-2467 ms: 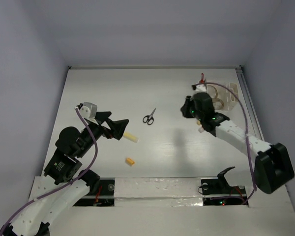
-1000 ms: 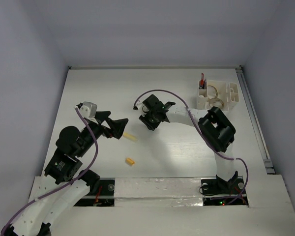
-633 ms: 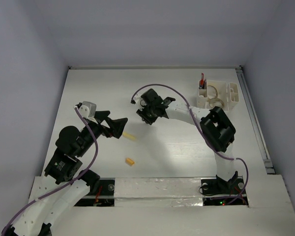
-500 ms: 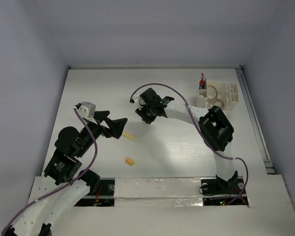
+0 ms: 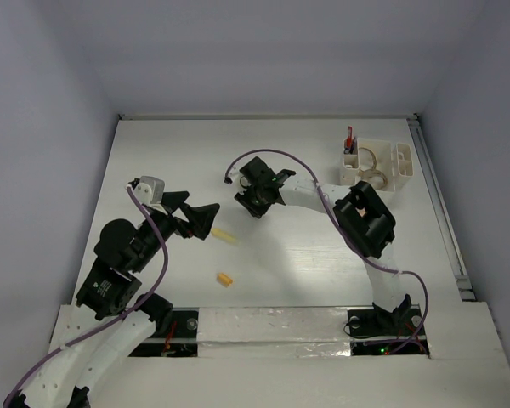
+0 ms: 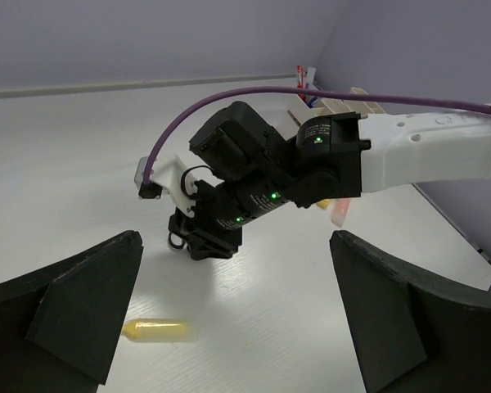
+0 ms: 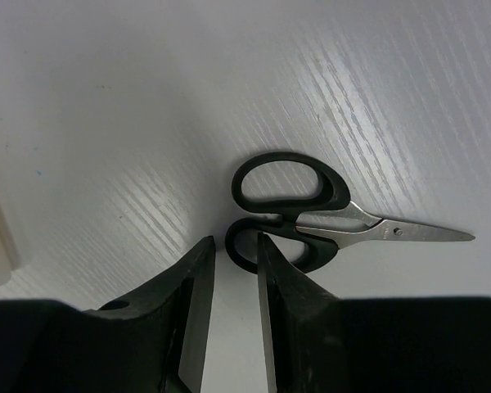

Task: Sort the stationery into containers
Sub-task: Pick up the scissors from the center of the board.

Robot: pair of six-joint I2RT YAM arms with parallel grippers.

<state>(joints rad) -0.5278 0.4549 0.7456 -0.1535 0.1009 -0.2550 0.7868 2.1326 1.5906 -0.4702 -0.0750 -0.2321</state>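
Left wrist view: left fingers (image 6: 74,303) spread wide, empty, over yellow tube (image 6: 155,329) on tabletop (image 6: 82,164). Beyond: right fingers (image 7: 192,311) narrowly parted at handle loop of black scissors (image 7: 327,219), which lie flat, apparently ungripped. Step: scissors pick. Next: pinch loop, lift, carry to far white organiser (image 5: 382,166).

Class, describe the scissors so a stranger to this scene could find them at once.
On the white table, look near the middle, where the right gripper reaches down. The scissors lie flat at its fingers. Only they have black handle loops and short steel blades; the nearby tube is yellow.
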